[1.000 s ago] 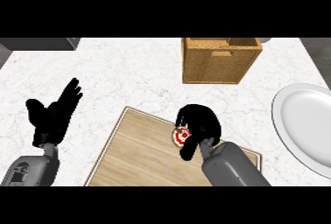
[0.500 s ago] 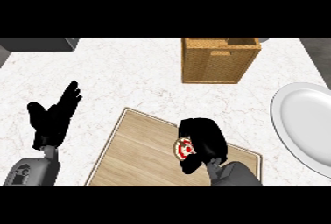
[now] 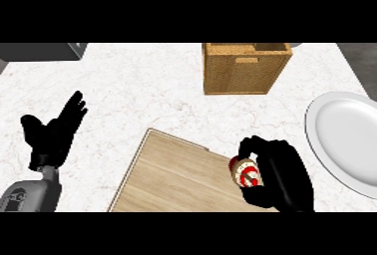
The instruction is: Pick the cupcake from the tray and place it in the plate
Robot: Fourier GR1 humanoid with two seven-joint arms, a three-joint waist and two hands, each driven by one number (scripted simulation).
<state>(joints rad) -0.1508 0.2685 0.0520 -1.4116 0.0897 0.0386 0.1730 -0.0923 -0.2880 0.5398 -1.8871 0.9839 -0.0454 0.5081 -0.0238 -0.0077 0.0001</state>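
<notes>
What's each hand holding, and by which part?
The right hand is curled round the cupcake, wrapping its sides, at the right end of the tray. The left hand is open, holding nothing.

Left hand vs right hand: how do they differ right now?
Left hand is open, fingers straight; right hand is curled round the cupcake. Left hand is over the counter, left of the tray; right hand is over the tray's right edge. Both are black.

Red-and-white cupcake [image 3: 245,175] at the right edge of the wooden tray [image 3: 177,179], white plate [image 3: 342,132] near on its right.
</notes>
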